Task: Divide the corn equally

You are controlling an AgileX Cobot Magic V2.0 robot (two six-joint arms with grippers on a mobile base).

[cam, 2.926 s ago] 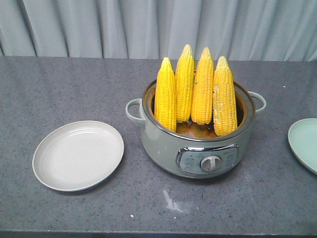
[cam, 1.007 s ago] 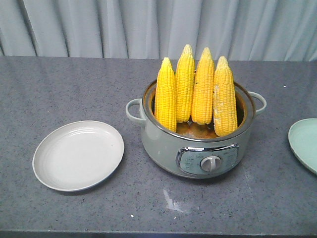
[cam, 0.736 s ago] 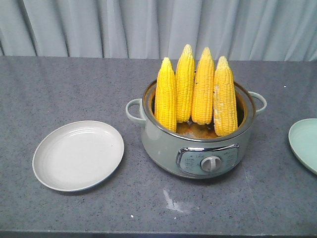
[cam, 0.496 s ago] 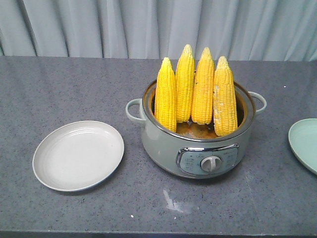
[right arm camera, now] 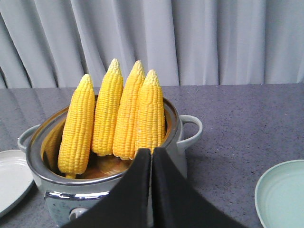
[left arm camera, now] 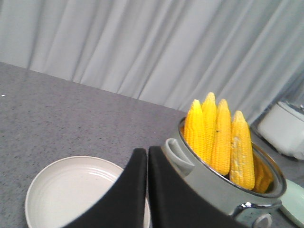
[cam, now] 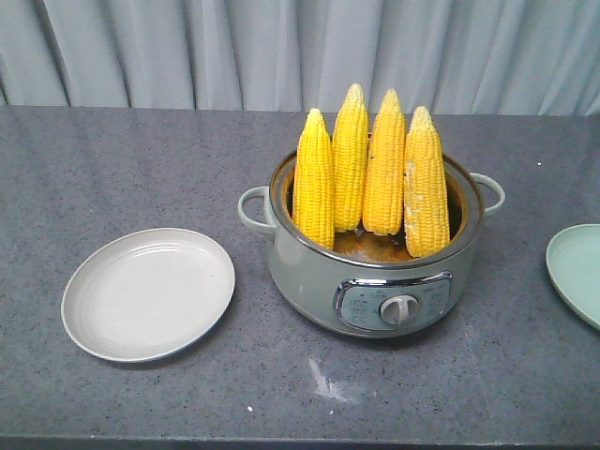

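Note:
Several yellow corn (cam: 370,178) cobs stand upright, tips up, in a grey-green electric pot (cam: 375,291) at the middle of the counter. A white plate (cam: 148,292) lies left of the pot and a pale green plate (cam: 577,272) lies at the right edge. No gripper shows in the front view. In the left wrist view my left gripper (left arm camera: 147,153) is shut on nothing, above the gap between the white plate (left arm camera: 71,194) and the pot (left arm camera: 209,190). In the right wrist view my right gripper (right arm camera: 151,153) is shut on nothing, in front of the corn (right arm camera: 118,114).
A grey curtain (cam: 300,52) hangs behind the dark speckled counter (cam: 112,169). The pot has side handles (cam: 251,208) and a front dial (cam: 398,308). A white appliance (left arm camera: 285,133) shows at the right of the left wrist view. A pale smear (cam: 323,382) marks the counter front.

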